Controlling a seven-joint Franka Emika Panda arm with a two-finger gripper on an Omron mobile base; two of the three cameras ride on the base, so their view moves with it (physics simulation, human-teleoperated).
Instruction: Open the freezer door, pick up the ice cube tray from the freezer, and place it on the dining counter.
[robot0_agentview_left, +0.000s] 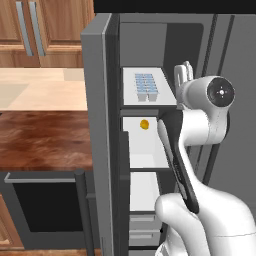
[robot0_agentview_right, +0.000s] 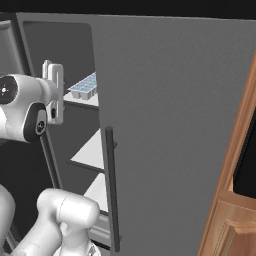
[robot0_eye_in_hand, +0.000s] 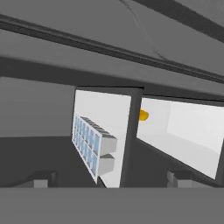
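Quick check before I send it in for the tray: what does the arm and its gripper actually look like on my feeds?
The arm is glossy white, built of rounded tubular links, with black bands at the joints and a round dark cap with a small white centre on the wrist. The gripper has a white blocky hand and two small grey finger tips. No cables show.

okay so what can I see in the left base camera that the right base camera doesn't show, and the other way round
Left base view alone: the dark wood dining counter, a pale countertop behind it, upper wooden cabinets, a small orange item on the second freezer shelf, and the open freezer door seen edge-on.

Right base view alone: a wooden cabinet edge.

Both: the ice cube tray on the upper shelf, the white shelves, the plain grey door with its long bar handle, and the robot arm.
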